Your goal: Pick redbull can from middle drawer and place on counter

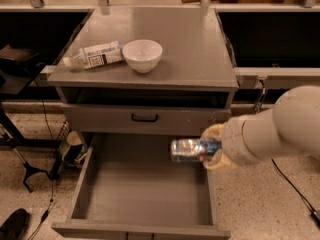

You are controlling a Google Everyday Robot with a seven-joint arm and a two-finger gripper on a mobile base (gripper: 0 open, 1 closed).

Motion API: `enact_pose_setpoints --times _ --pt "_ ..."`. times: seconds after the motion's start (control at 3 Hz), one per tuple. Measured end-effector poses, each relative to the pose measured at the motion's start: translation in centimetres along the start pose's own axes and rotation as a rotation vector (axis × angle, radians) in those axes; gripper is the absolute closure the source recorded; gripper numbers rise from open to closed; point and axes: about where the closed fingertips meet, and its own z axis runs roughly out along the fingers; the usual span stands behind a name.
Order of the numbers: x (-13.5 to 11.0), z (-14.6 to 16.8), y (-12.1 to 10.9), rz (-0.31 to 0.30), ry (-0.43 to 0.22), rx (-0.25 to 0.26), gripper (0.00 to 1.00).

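Observation:
The redbull can [192, 150], shiny silver and blue, lies sideways in my gripper [212, 149] at the right of the view. The gripper is shut on it and holds it above the right side of the open middle drawer [145, 186]. The drawer's grey floor is bare. The grey counter [190, 49] lies above and behind, beyond the closed drawer front with the black handle [145, 118]. My pale arm [280, 129] comes in from the right.
On the counter's left stand a white bowl [142, 55] and a white-labelled plastic bottle [92, 55] lying on its side. Dark shelves flank the cabinet. Cables and a stand foot [30, 171] lie on the speckled floor to the left.

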Motion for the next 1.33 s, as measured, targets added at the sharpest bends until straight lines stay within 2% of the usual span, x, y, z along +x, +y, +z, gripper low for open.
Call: enact_pose_setpoints --times 0.33,0.67,1.0,1.33 --pt "-1.4 -5.4 -5.9 -0.001 0.013 0.117 1.0" --pt "-1.5 -8.6 -11.8 0.032 0.022 0.184 1.0" --pt "-1.6 -10.8 -17.6 0.077 -0.013 0.221 1.0" --pt "-3.3 -10.3 -24.0 0.095 -0.057 0.211 1.0"
